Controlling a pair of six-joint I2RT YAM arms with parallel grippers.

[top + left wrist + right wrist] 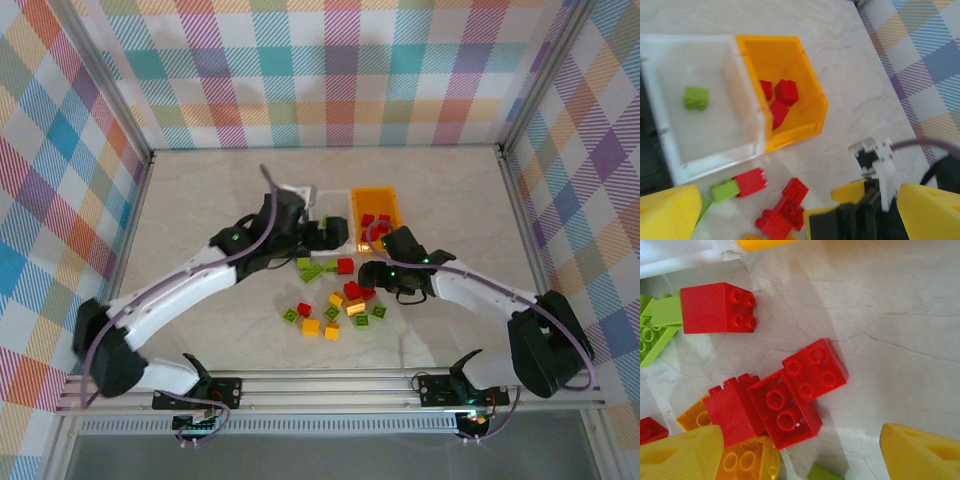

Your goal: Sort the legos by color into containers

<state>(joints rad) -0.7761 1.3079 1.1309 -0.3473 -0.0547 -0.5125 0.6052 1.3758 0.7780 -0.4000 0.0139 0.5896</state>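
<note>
green lego point(696, 97) in white bin point(715, 165), red legos point(785, 92) in orange bin point(812, 90)

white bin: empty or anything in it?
Not empty: the white bin holds one lime green lego on its floor, per the left wrist view.

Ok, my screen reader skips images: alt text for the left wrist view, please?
A white bin holding one green brick sits beside an orange bin holding red bricks; loose red bricks lie on the table nearby.

Right wrist view: the frame's edge crops a red brick point(649, 430) at lower left, a green brick point(824, 473) at bottom and the orange bin point(762, 244) on top; a yellow brick point(747, 460) sits partly hidden behind a fingertip point(680, 455).
</note>
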